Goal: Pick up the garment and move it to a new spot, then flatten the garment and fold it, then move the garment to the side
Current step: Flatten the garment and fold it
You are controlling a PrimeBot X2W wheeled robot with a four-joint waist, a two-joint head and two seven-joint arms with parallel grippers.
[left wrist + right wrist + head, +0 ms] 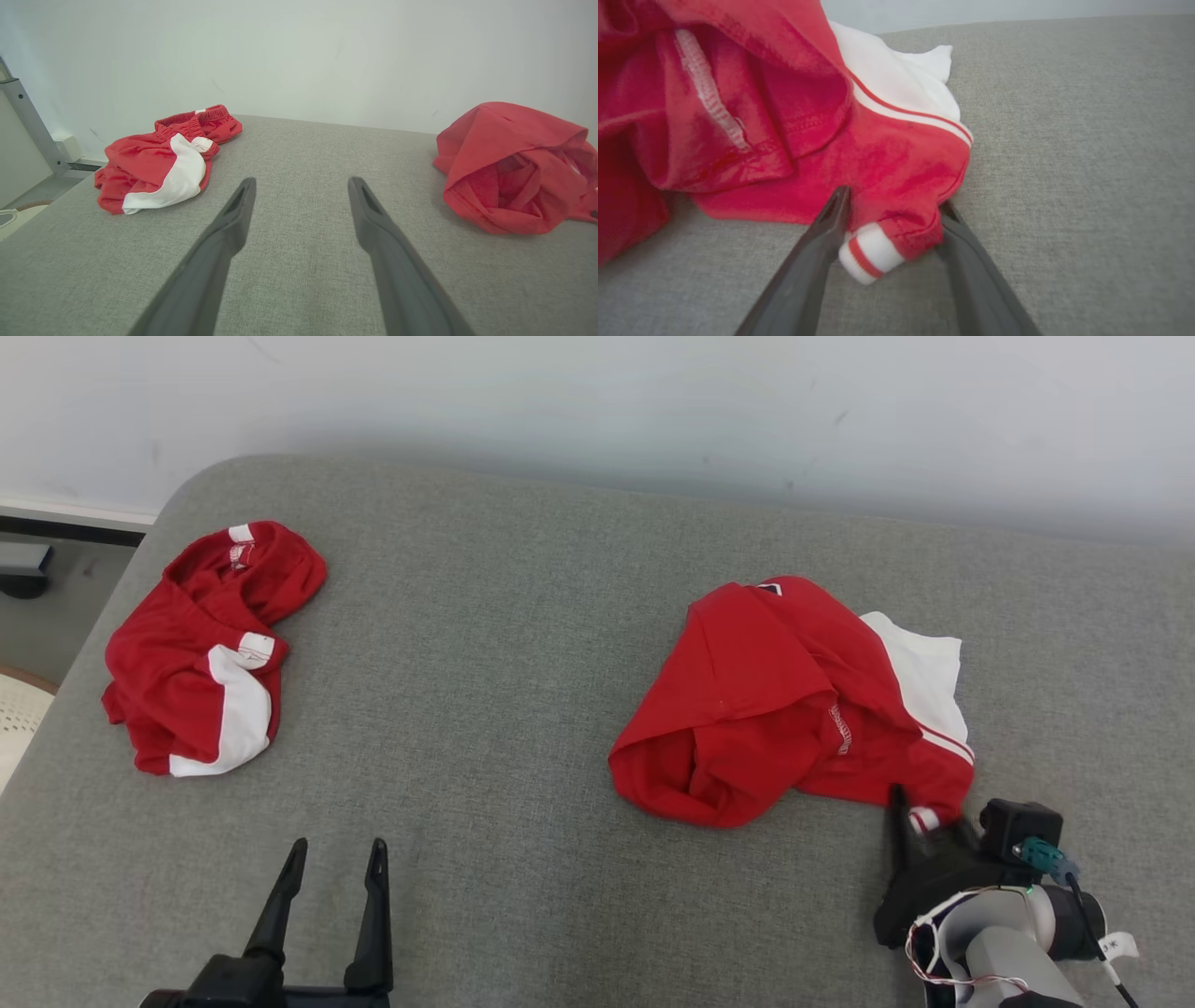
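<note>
Bench [523, 644]: grey woven cloth, matt, coarse-grained. Garment [766, 700] on bench: soft red knit cloth, faint sheen, white panel; cuff [871, 254] ribbed, red-striped. Right gripper [893, 200] over bench: dark plastic, matt, smooth.

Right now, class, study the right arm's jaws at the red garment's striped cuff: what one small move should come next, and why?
Probably shut the jaws of the right gripper. They stand open on either side of the striped cuff of the red garment, which lies between them on the grey surface, so a grip looks ready before any lift.
</note>
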